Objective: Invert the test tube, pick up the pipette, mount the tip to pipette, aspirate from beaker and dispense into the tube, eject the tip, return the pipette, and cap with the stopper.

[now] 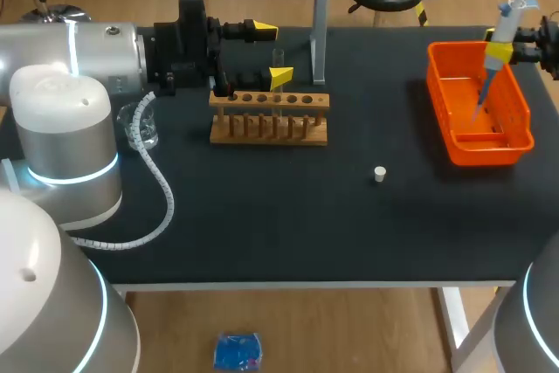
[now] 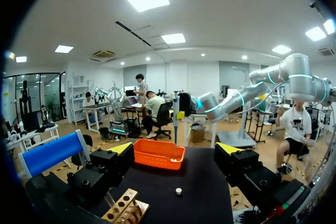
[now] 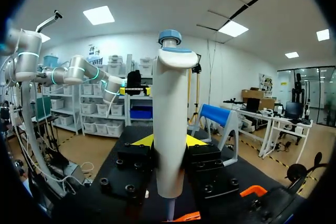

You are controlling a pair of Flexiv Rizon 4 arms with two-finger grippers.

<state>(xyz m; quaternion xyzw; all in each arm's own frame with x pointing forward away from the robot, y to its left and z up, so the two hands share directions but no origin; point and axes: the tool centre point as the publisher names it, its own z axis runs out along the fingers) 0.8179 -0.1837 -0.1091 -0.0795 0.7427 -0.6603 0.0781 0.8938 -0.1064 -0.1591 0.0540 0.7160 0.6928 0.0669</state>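
The right pincer (image 1: 500,46) pinches the pipette (image 1: 505,28) upright by its body, and the thin tip hangs below the pincer inside the orange bin (image 1: 524,120). This looks like tip ejection to me. I'd hold it vertical, well inside the walls, so the tip drops in. The left pincer (image 1: 271,53) stands spread well above the wooden rack (image 1: 269,120), and the stopper (image 1: 379,174) lies well apart from both.

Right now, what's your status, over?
Left fingers open well above tube rack. Right fingers shut on pipette over orange bin. Stopper loose on table; no obstruction seen.
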